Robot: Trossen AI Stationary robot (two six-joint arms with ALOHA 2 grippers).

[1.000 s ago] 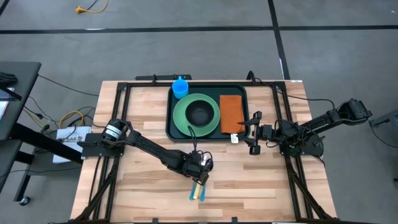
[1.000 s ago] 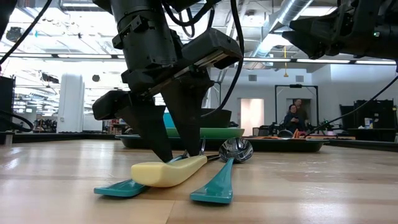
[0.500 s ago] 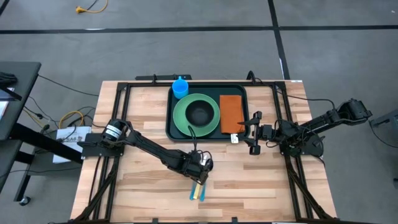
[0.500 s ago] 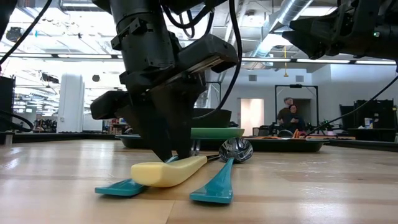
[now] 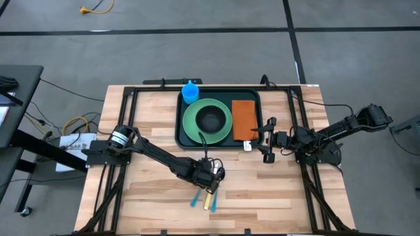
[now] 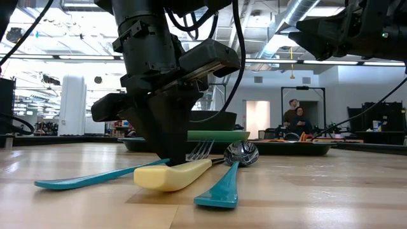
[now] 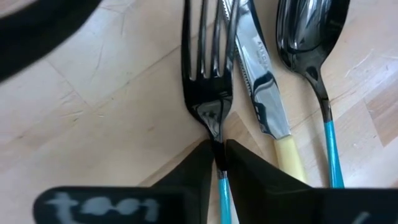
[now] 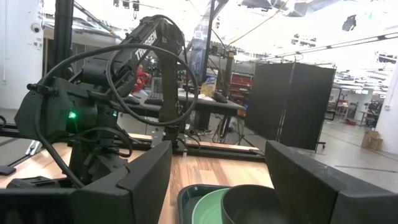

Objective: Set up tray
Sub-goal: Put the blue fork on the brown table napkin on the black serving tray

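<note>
the tray [image 5: 182, 113] is a large dark green rectangle with rounded corners and a raised rim, lying flat at the far middle of the table (seen from above). it is wider than what it holds and sits squarely.

Large dark green rectangular plastic tray [image 5: 182, 134] with rounded corners sat at 12 o'clock on the pale striped wood-plank table [image 5: 157, 111]. On it: round light-green plate [image 5: 193, 128] carrying a black bowl [image 5: 210, 120]; bright blue plastic cup [image 5: 189, 92] at the plate's 11 o'clock; flat orange-brown rectangular napkin [image 5: 244, 120] at its 3 o'clock. Cutlery at the table's 6 o'clock: fork [image 7: 208, 68] was shiny steel with a teal handle, knife [image 7: 261, 87] shiny steel with a cream-yellow handle, spoon [image 7: 308, 37] dark polished steel with a teal handle. Both arms were matte black. Table frame was black. Floor was grey.
</note>
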